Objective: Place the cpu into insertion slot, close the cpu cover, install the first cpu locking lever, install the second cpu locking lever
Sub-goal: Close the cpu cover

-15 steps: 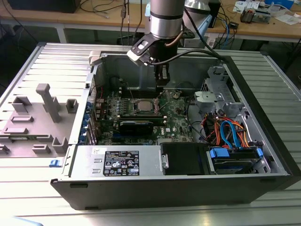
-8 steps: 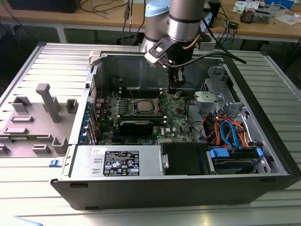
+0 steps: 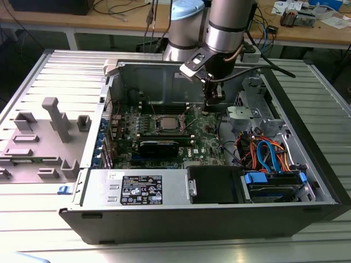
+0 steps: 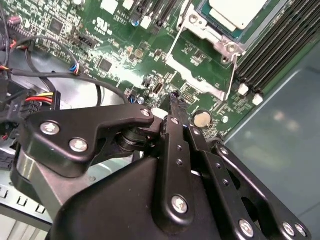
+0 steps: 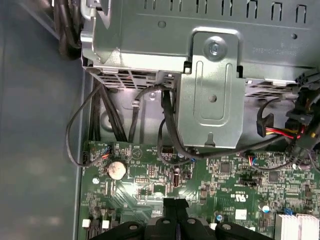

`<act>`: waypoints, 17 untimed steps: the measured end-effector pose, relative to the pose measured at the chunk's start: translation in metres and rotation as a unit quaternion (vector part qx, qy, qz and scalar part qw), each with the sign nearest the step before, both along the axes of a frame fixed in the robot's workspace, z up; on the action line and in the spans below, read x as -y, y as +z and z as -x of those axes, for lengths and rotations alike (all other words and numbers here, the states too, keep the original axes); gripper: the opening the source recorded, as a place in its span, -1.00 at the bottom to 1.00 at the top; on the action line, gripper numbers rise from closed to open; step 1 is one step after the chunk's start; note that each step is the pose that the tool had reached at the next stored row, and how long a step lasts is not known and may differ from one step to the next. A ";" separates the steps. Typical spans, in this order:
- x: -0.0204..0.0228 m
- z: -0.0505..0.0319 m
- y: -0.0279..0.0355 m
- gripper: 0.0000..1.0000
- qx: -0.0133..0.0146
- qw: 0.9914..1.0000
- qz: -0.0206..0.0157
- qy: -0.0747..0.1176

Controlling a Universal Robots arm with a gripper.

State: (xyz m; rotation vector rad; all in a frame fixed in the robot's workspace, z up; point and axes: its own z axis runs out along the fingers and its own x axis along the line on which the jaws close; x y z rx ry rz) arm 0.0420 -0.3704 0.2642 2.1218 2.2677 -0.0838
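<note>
The gripper has its fingers pressed together with nothing between them. It is low over the green board, near the socket, on the exterior view's right of it. The chip sits in the socket, silver top up.

You see the dull silver square cpu lying flat inside the silver-rimmed square insertion slot, amid green circuit board.
</note>
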 end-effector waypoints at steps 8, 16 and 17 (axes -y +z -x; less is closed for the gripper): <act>-0.0004 0.0005 -0.0095 -0.79 0.000 1.000 -0.006 0.003; -0.0006 0.0124 -0.0112 -0.79 0.000 1.000 -0.008 0.003; -0.0005 0.0159 -0.0112 -0.79 0.001 1.000 -0.009 0.003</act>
